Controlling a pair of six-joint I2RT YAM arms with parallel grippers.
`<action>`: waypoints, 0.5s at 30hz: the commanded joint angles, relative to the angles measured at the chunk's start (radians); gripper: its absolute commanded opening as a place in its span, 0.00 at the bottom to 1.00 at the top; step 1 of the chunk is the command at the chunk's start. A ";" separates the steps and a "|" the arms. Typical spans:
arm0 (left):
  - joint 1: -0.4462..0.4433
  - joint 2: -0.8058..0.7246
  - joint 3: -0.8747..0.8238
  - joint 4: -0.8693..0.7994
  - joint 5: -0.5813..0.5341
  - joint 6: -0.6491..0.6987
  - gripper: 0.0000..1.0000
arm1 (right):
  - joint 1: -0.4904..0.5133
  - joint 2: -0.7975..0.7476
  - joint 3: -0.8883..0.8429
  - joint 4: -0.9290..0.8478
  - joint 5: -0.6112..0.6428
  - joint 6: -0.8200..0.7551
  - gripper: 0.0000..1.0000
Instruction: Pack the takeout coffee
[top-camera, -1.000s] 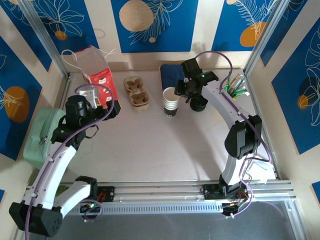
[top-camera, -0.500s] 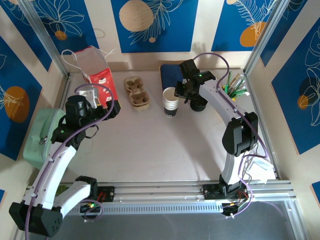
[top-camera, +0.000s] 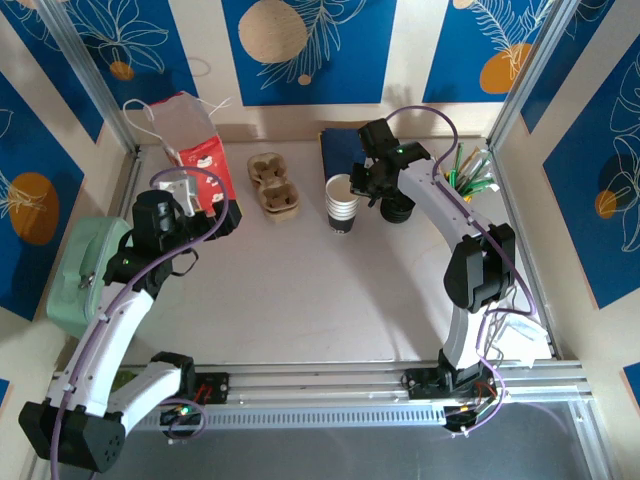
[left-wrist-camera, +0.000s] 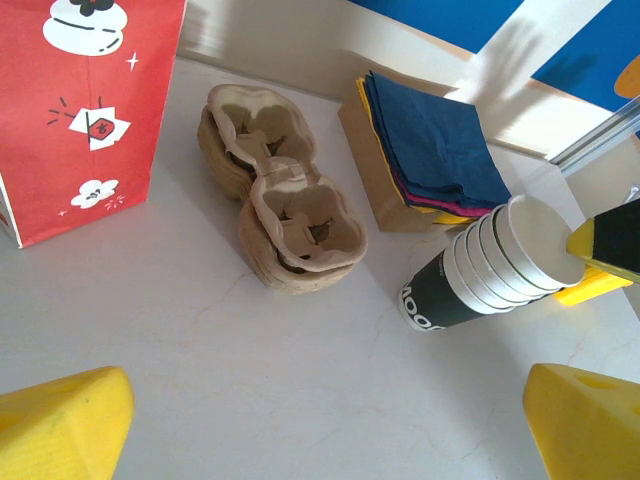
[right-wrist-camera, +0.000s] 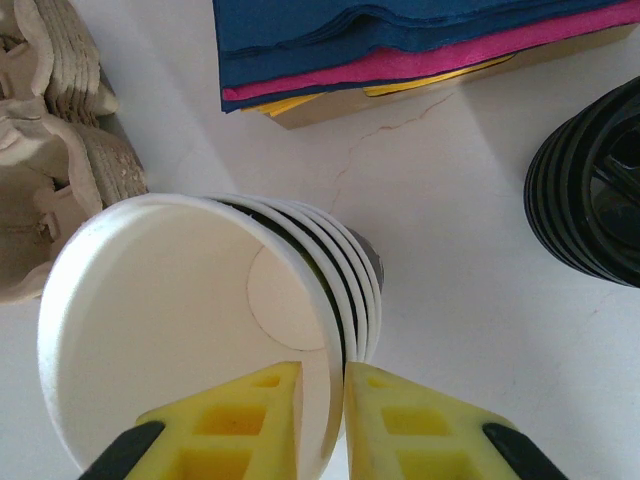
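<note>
- Two grippers, two very different poses. The right gripper has its yellow fingers nipped onto the rim of the top cup, one finger inside, one outside, with the paper wall caught between them.
- That top cup is lidless and sits nested in the stack of white cups, toward the back of the table, a little right of centre.
- The right wrist view is the one that shows the pinch. From above, the fingers are too small to read, and you just see the arm leaning in over the stack.
- The left gripper hangs with its jaws spread wide, nothing but bare table between the yellow fingers.
- The left wrist view catches the stack side-on. It shows the dark band with white lettering low on the bottom cup, and the other arm's yellow fingertip at the rim.
- Black lids are piled just right of the stack, not touching it.
- Napkins, blue over pink and yellow, lie behind the stack.
- Pulp carriers are stacked to the left of the cups.
- The red bag stands further left. Its string handles show from above.
</note>
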 joint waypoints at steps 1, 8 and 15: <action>-0.006 0.003 -0.012 0.011 -0.002 -0.009 0.99 | 0.008 0.013 0.021 -0.012 -0.023 0.003 0.16; -0.006 0.009 -0.015 0.009 -0.004 -0.011 0.99 | 0.009 0.009 0.030 -0.018 -0.033 0.004 0.09; -0.006 0.004 -0.014 0.001 -0.007 -0.012 0.99 | 0.010 0.002 0.047 -0.034 -0.044 0.005 0.07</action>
